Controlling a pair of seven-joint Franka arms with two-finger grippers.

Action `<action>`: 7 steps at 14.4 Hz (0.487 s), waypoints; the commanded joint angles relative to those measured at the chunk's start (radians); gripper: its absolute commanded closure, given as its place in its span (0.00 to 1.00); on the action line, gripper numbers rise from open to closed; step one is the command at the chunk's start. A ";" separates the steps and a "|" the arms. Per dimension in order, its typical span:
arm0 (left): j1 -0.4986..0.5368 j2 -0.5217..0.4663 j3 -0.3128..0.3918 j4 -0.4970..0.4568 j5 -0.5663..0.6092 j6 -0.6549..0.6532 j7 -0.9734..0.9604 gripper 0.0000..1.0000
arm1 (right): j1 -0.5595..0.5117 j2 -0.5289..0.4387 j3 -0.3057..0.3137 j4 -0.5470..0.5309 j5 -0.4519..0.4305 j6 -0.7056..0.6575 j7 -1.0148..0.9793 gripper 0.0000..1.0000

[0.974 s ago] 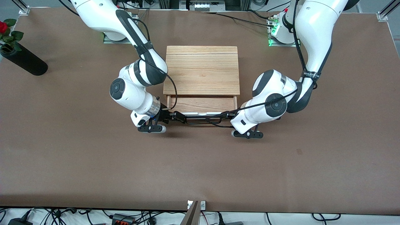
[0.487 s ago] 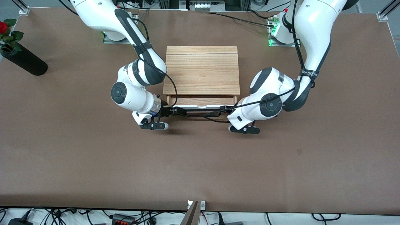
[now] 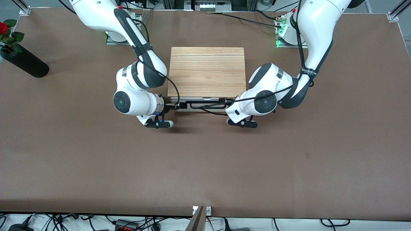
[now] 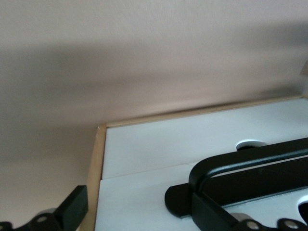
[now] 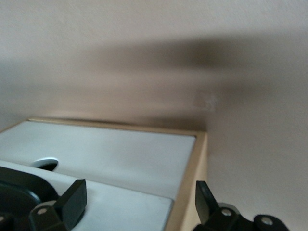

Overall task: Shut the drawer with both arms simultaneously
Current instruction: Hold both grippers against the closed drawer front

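I see the drawer now almost fully pushed into the light-oak cabinet; a second ago a broad strip of its light wooden interior showed in the front view, half a second ago a thinner strip, and now only the white front panel edge and the black bar handle show below the cabinet top. The cabinet itself has not shifted on the brown table.

Both arms have followed the drawer in toward the cabinet. The right gripper sits at the handle's end toward the right arm's end of the table, low against the drawer front. In the right wrist view its two fingers stand apart, one over the white panel and the other past the cabinet's oak side edge, so the corner of the drawer front lies between them without being clamped. The left gripper is at the handle's other end. In the left wrist view its fingers are also spread apart, one off the oak edge and the other down by the handle, and the white panel fills the space ahead of the hand.

Well off toward the right arm's end of the table, the black vase with the red rose lies where it was.
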 commanded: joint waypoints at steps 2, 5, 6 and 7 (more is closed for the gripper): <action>0.012 -0.042 -0.022 -0.063 -0.009 -0.009 -0.018 0.00 | -0.007 -0.022 0.004 -0.021 0.008 -0.028 0.002 0.00; 0.015 -0.040 -0.022 -0.050 -0.009 -0.009 -0.018 0.00 | -0.001 -0.022 0.004 -0.019 0.008 -0.030 -0.001 0.00; 0.016 -0.039 -0.019 -0.043 -0.011 -0.005 -0.018 0.00 | -0.001 -0.022 0.006 -0.021 0.008 -0.030 -0.001 0.00; 0.019 -0.039 -0.015 -0.037 -0.011 0.000 -0.017 0.00 | -0.001 -0.022 0.006 -0.019 0.008 -0.030 -0.001 0.00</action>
